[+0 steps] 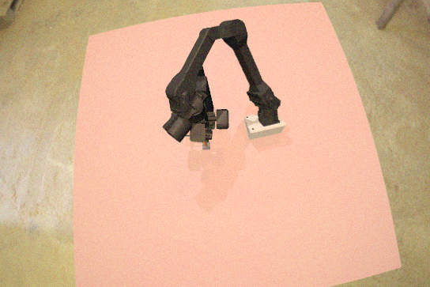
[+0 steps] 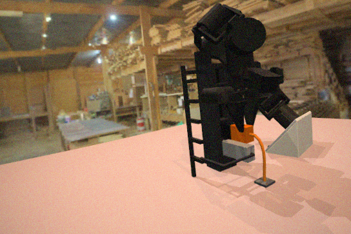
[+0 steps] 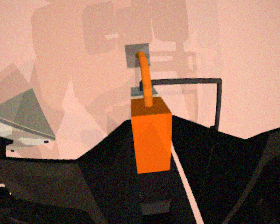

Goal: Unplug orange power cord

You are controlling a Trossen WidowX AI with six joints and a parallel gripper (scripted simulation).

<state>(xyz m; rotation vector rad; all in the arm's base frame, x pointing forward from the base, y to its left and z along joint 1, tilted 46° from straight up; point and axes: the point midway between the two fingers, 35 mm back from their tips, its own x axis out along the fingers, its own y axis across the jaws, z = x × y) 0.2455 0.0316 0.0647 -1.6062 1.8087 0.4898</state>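
Note:
The orange plug (image 2: 242, 137) (image 3: 152, 145) sits upright on the grey power strip (image 2: 237, 150), with no gap visible between them. The orange cord (image 2: 264, 159) (image 3: 145, 75) arches from the plug down to a small dark square plate (image 2: 265, 182) (image 3: 131, 56) on the table. My gripper (image 2: 246, 127) (image 3: 150, 123) points down and is shut on the plug, one finger on each side. In the top view the arm hides most of the plug and strip. The plug's prongs are hidden.
A black upright frame with rungs (image 2: 191, 120) stands close beside the strip, and its low bar (image 3: 187, 80) reaches around the strip's end. The arm's pale wedge-shaped base (image 1: 266, 132) (image 2: 304, 138) (image 3: 30, 115) stands to one side. The pink table top (image 1: 237, 239) lies beneath.

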